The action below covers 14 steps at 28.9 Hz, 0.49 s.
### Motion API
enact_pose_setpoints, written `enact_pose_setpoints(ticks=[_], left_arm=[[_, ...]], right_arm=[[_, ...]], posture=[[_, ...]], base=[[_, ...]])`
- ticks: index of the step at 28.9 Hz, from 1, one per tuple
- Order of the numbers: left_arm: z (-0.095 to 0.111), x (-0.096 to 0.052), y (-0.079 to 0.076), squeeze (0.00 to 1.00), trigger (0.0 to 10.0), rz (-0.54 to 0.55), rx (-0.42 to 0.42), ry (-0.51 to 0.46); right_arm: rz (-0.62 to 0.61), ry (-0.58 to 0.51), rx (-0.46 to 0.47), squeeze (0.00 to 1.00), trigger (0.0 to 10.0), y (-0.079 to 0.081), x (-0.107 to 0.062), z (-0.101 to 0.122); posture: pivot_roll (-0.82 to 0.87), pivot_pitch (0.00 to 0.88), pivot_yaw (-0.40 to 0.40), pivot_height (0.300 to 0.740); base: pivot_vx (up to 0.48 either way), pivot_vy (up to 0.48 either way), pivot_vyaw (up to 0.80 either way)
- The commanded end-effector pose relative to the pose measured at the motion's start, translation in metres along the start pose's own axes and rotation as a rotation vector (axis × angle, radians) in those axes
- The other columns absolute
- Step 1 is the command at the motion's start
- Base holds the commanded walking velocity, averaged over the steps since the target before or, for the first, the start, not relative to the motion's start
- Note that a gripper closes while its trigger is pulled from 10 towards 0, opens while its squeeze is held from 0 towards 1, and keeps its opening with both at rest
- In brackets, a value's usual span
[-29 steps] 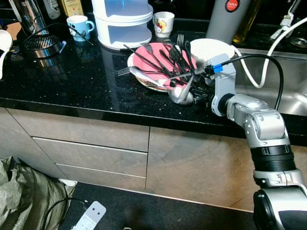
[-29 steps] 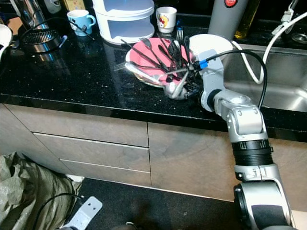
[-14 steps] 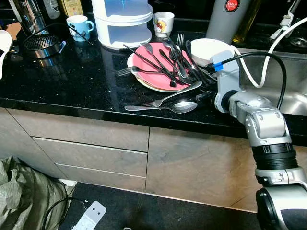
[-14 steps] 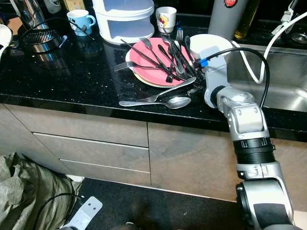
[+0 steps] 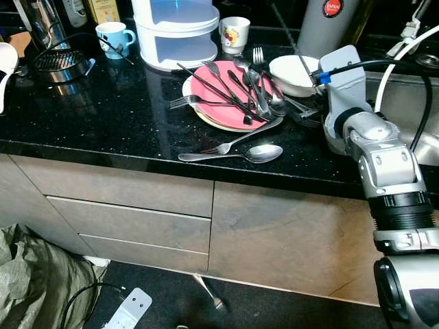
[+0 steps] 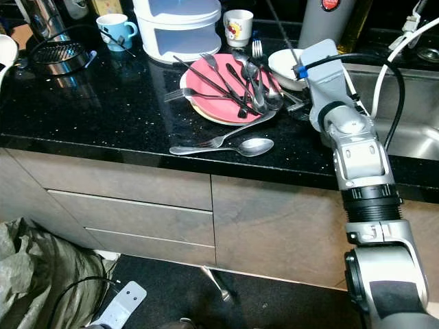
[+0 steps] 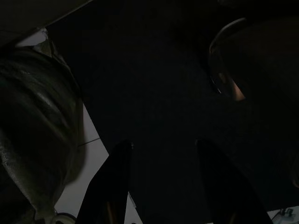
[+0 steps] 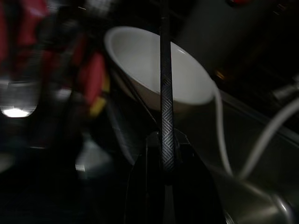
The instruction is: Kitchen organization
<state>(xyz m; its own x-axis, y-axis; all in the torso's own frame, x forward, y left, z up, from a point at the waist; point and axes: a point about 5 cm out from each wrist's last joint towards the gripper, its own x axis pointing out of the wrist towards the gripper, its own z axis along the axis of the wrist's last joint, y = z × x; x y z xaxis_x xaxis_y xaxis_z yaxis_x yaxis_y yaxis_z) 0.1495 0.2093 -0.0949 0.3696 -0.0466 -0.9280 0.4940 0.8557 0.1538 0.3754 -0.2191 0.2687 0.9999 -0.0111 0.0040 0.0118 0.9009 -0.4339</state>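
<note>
On the black stone counter [image 5: 103,110], above grey drawer fronts [image 5: 130,205], sits a crowd of kitchenware. Largest at the back is a white two-tier container [image 5: 175,31], with a grey flask [image 5: 328,27] to its right and a steel sink [image 5: 405,130] at the counter's right end. The right arm [image 5: 381,171] reaches up from the lower right, its wrist over the counter edge beside the sink, with white cables [image 5: 401,51] looping behind it. A pink plate [image 5: 230,103] lies near the middle on a white plate, heaped with black-handled cutlery [image 5: 236,86] and some silver forks and spoons. Just right of it is a white bowl [image 5: 291,72]. The right gripper [image 8: 167,161] is closed on a thin black-handled utensil [image 8: 166,93], which rises from the fingers at a slant in front of the bowl; its working end cannot be made out. A silver spoon [image 5: 264,152] and a fork [image 5: 230,142] lie on the counter in front of the plate, near the edge. At the back left stand a blue mug [image 5: 113,35] and a round black rack [image 5: 58,62]; a small patterned cup [image 5: 234,33] stands right of the container. Down on the dark floor lies a silver utensil [image 5: 209,293]. The left gripper [image 7: 161,186] hangs in shade over the floor, its two fingers spread apart and holding nothing.
</note>
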Motion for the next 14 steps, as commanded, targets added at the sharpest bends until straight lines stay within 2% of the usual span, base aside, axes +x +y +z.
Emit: enact_pose_setpoints(ticks=[1, 3, 6, 11, 14], left_arm=[[-0.002, 0.0, -0.004, 0.0, 10.0, -0.013, 0.002, 0.006], [-0.002, 0.0, -0.004, 0.0, 10.0, -0.013, 0.003, 0.006], [-0.003, 0.0, -0.004, 0.0, 10.0, -0.013, 0.005, 0.007], [-0.002, 0.0, -0.004, 0.0, 10.0, -0.012, 0.001, 0.006], [-0.002, 0.0, -0.004, 0.0, 10.0, -0.011, 0.0, 0.006]], right_arm=[[-0.045, -0.018, -0.014, 0.0, 10.0, -0.008, 0.0, 0.004], [-0.064, -0.038, -0.004, 0.0, 10.0, -0.012, 0.0, 0.005], [-0.017, -0.102, 0.087, 0.0, 10.0, -0.009, -0.001, 0.012], [0.133, -0.179, 0.249, 0.0, 10.0, 0.004, -0.004, 0.019], [0.169, -0.199, 0.278, 0.0, 10.0, 0.008, -0.005, 0.02]], posture=[[0.01, 0.087, -0.005, 0.74], [0.01, 0.086, -0.003, 0.74], [0.01, 0.082, -0.003, 0.74], [0.01, 0.076, -0.002, 0.74], [0.01, 0.075, -0.001, 0.74]], base=[[0.0, 0.0, 0.0], [0.0, 0.0, 0.0], [0.0, 0.0, 0.0], [0.0, 0.0, 0.0], [0.0, 0.0, 0.0]])
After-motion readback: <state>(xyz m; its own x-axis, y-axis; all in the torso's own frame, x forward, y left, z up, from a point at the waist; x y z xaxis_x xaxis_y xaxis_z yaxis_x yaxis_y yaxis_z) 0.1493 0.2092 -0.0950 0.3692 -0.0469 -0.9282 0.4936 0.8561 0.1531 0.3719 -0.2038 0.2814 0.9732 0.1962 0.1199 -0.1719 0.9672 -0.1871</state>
